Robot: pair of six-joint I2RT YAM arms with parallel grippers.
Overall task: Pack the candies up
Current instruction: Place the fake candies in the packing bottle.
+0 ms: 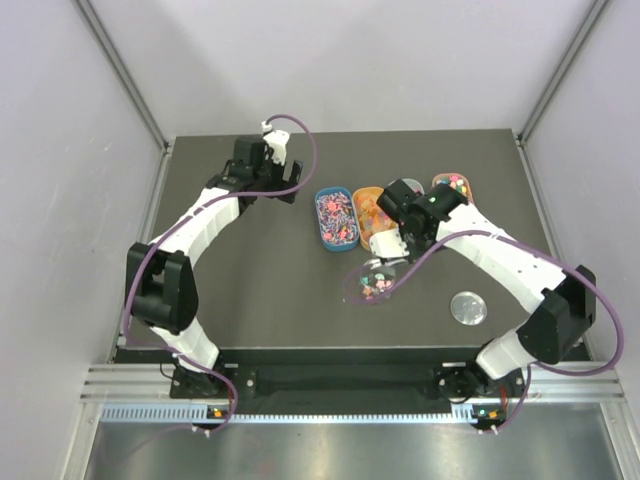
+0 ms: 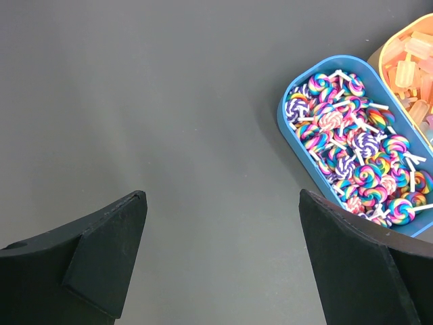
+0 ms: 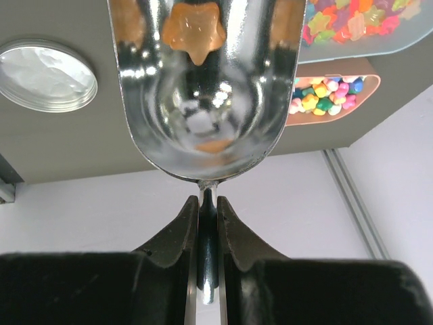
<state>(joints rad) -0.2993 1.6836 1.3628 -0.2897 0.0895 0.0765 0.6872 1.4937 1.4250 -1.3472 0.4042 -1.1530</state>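
Note:
The candies lie in oval trays: swirl lollipops in the blue tray (image 1: 335, 220) (image 2: 292, 128), orange-yellow gummies in the orange tray (image 1: 370, 207) (image 2: 413, 61), and mixed small sweets in a peach tray (image 1: 455, 185) (image 3: 331, 95). A few candies lie in the clear jar (image 1: 375, 283). My right gripper (image 1: 402, 232) (image 3: 208, 200) is shut on the handle of a metal scoop (image 3: 203, 88). The scoop holds an orange star gummy (image 3: 196, 30). My left gripper (image 1: 262, 160) (image 2: 222, 195) is open and empty over bare table, left of the blue tray.
The jar's round lid (image 1: 467, 307) (image 3: 47, 74) lies on the table at the front right. A pale-rimmed container of bright gummies (image 3: 352, 24) shows beside the scoop. Grey walls stand at the back and on both sides of the dark table (image 1: 260, 290).

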